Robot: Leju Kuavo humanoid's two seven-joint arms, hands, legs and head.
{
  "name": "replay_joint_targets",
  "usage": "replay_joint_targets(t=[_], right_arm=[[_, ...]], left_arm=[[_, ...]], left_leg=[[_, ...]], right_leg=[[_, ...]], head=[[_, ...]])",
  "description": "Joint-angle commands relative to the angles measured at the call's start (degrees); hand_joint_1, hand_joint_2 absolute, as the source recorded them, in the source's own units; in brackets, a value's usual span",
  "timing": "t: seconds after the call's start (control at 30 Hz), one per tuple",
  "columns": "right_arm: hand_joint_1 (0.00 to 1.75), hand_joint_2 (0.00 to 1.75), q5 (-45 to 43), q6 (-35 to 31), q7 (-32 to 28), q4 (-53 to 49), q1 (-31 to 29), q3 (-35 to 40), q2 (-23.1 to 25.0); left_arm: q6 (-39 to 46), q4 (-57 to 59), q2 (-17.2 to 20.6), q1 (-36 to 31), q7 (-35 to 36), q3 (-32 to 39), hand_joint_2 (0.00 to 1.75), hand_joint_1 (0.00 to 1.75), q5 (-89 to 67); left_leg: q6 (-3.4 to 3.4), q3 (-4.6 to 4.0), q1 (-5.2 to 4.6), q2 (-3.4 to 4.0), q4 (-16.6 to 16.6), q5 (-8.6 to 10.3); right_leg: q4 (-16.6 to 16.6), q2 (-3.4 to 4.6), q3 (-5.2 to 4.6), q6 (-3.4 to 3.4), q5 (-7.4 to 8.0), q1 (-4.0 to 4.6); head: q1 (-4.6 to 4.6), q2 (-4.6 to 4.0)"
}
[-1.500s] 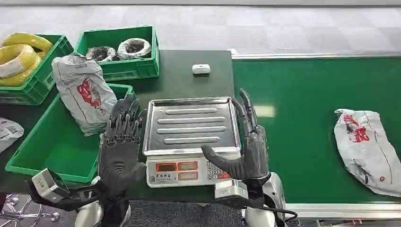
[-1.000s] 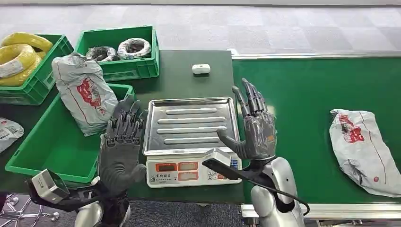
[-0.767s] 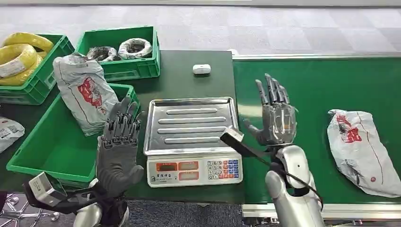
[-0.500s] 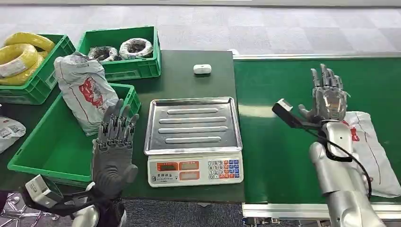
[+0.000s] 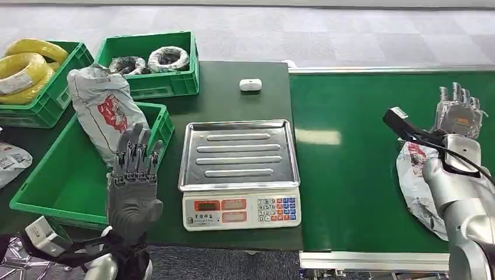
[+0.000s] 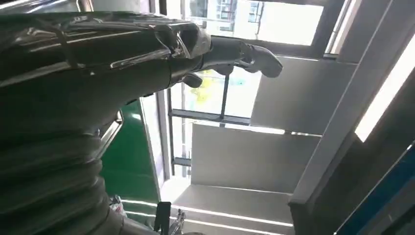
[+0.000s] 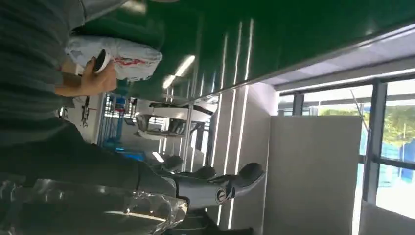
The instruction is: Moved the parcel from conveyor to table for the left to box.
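On the parcel (image 5: 415, 175), red unreadable printing.

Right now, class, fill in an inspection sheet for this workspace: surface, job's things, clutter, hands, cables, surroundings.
Surface: dark green table beside green conveyor belt.
Job's things: white plastic parcel with red print lying on the belt, partly behind the right arm; green plastic crate at table's left.
Clutter: steel-topped weighing scale; small white device; second white parcel leaning on the crate; crates of yellow coils and wrapped coils.
Hands: left hand open, raised; right hand open above the parcel.
Cables: black cable along right wrist.
Surroundings: grey tiled floor.
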Motion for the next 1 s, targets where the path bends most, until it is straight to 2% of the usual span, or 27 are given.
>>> replay_joint_targets(t=[0.03,0.13,0.27,0.57,0.63,0.67,0.77,0.87,0.9,1.0], right_arm=[[0.0,1.75,-4.61,10.45,-7.1,8.36,2.25,-3.47,0.24],[0.0,1.75,-7.84,19.35,-13.91,9.04,3.37,-3.94,-0.25],[0.0,1.75,-10.44,25.03,-19.26,8.48,4.8,-2.52,-1.01],[0.0,1.75,-11.29,27.62,-22.47,7.74,3.98,-0.22,-0.89],[0.0,1.75,-10.77,28.08,-21.65,7.62,3.54,0.87,-0.8],[0.0,1.75,-9.27,25.63,-17.75,7.34,3.05,3.34,-1.13],[0.0,1.75,-9.38,25.45,-17.5,7.84,2.2,4.22,-0.91],[0.0,1.75,-4.28,18.48,-7.58,7.48,1.6,9.43,-2.01],[0.0,1.75,-2.31,19.29,-4.77,8.66,0.78,11.36,-2.68],[0.0,1.75,-2.46,22.17,-4.27,9.98,0.61,11.21,-5.14]], left_arm=[[-1.74,1.5,0.89,-0.4,0.0,1.35,1.75,0.0,-0.36],[-2.05,2.58,0.74,-1.61,0.0,2.13,1.75,0.0,-0.07],[-1.26,2.92,1.45,-1.99,0.0,2.18,1.75,0.0,0.27],[-0.49,3.51,2.19,-2.94,0.0,2.71,1.75,0.0,0.8],[-0.37,3.72,2.43,-2.99,0.0,2.73,1.75,0.0,0.96],[0.12,3.65,2.47,-2.95,0.0,2.77,1.75,0.0,1.15],[0.2,3.59,2.51,-2.91,0.0,2.7,1.75,0.0,1.15],[1.13,3.09,2.28,-2.71,0.0,2.5,1.75,0.0,1.25],[1.3,3.24,2.58,-2.9,0.0,1.98,1.75,0.0,1.34],[1.54,4.01,2.93,-3.58,0.0,1.66,1.75,0.0,1.69]], left_leg=[[-0.02,0.2,0.04,0.02,-0.12,0.01],[-0.02,0.17,0.06,0.02,-0.07,0.0],[-0.01,0.19,0.03,0.01,-0.09,0.0],[-0.01,0.16,-0.01,0.17,-0.09,0.0],[-0.02,0.2,0.0,0.17,-0.12,0.01],[-0.02,0.15,-0.01,0.16,-0.09,0.01],[-0.01,0.17,-0.03,0.2,-0.09,0.0],[0.0,0.14,-0.04,0.2,-0.06,-0.02],[0.0,0.21,-0.03,0.24,-0.08,-0.04],[0.01,0.06,-0.05,0.0,-0.02,0.02]], right_leg=[[-0.15,-0.05,0.22,-0.07,0.02,0.05],[-0.1,-0.05,0.16,-0.06,0.0,0.06],[-0.11,-0.06,0.16,-0.06,-0.01,0.04],[-0.08,0.08,0.1,-0.06,0.03,0.01],[-0.11,0.07,0.14,-0.08,0.04,0.01],[-0.05,0.06,0.08,-0.07,0.02,0.0],[-0.05,0.12,0.08,-0.07,0.02,-0.01],[-0.02,0.12,0.05,-0.06,0.01,-0.02],[-0.06,0.14,0.12,-0.07,0.0,-0.01],[0.01,-0.08,0.03,-0.03,-0.02,-0.04]], head=[[0.02,0.0],[0.0,0.0],[-0.04,0.0],[0.0,0.0],[0.0,0.0],[0.0,0.0],[0.0,0.0],[0.0,0.0],[-0.02,0.0],[0.02,0.0]])
